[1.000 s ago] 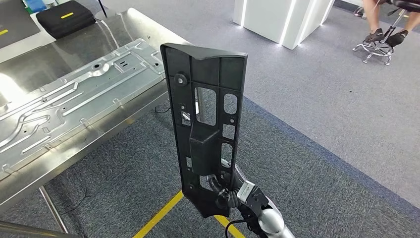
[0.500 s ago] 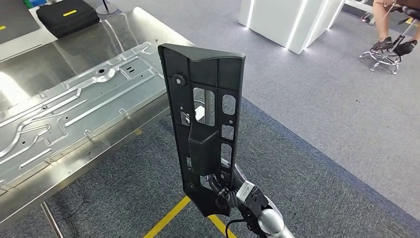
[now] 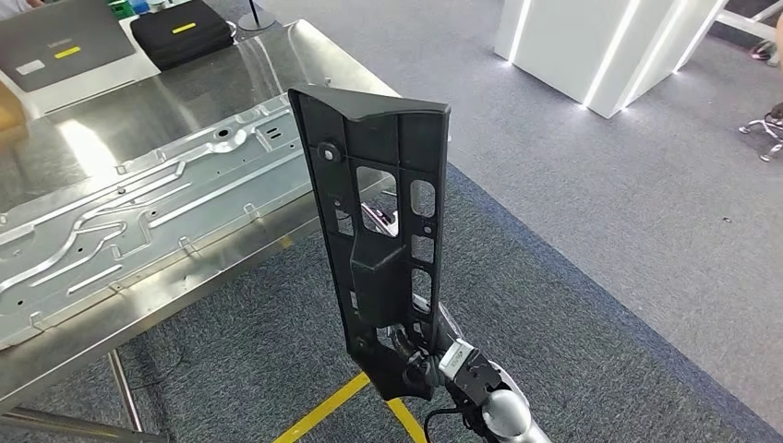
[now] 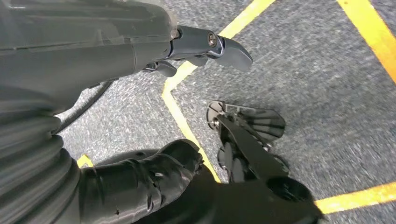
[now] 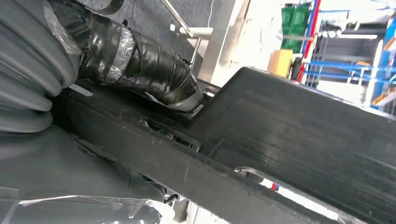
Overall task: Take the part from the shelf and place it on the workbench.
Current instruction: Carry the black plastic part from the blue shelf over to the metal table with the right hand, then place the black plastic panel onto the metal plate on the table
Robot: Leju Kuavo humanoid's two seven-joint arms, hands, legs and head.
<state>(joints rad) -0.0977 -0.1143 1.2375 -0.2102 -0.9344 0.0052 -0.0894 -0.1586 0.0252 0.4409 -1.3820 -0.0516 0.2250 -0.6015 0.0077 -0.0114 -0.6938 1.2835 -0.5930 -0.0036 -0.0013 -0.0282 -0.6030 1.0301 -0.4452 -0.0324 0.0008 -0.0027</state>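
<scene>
The part point(image 3: 383, 221) is a long black plastic panel with several cut-outs, standing upright in front of me in the head view. My right hand point(image 3: 434, 365) grips its lower end from below. In the right wrist view the taped thumb point(image 5: 140, 65) presses on the part's point(image 5: 303, 140) ribbed black surface. The steel workbench point(image 3: 185, 83) lies to the left of the part, its near corner just behind it. My left hand point(image 4: 93, 56) hangs over the carpet, fingers apart and holding nothing.
A large stamped metal panel point(image 3: 138, 212) covers much of the workbench. A black case point(image 3: 180, 32) and a grey laptop point(image 3: 60, 41) sit at its far end. White lit pillars point(image 3: 600, 46) stand at the back right. Yellow lines point(image 3: 323, 411) cross the carpet.
The whole picture has shifted: the camera has turned, so the workbench now sits further right and nearer the part. My right hand's grip on the part is unchanged.
</scene>
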